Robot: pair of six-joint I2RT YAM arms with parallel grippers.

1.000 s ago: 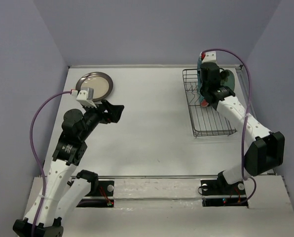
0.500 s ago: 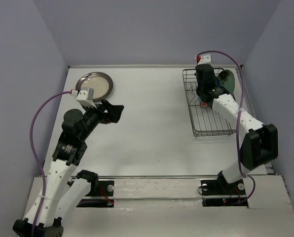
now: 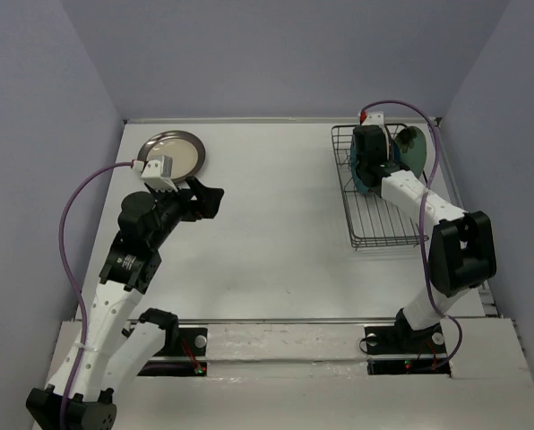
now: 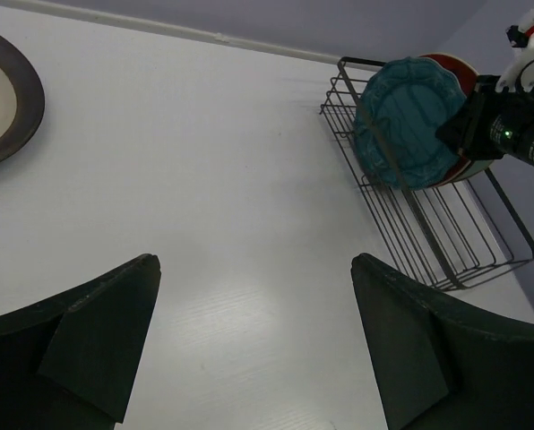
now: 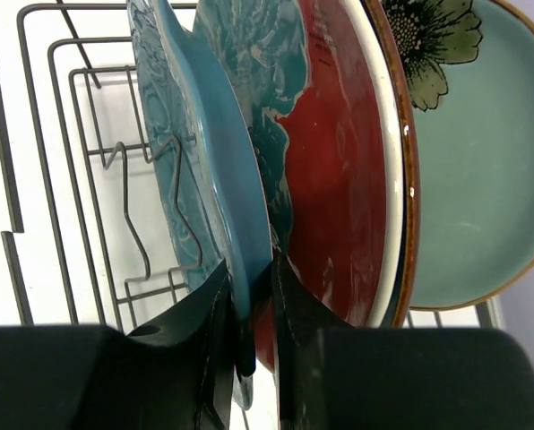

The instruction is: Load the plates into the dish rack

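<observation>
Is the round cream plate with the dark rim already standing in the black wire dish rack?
No, the round cream plate lies flat on the white table, far from the black wire dish rack.

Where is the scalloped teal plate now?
Top view, far right: the scalloped teal plate stands on edge in the dish rack, pinched by the right pincer, beside the red floral plate.

Setting: robot lab test cell. Evid.: plain white counter boxed by blank lavender walls on 3 sides; left arm + right arm bolted to metal rail at near edge; exposed purple cable; wire dish rack as kitchen prop.
</observation>
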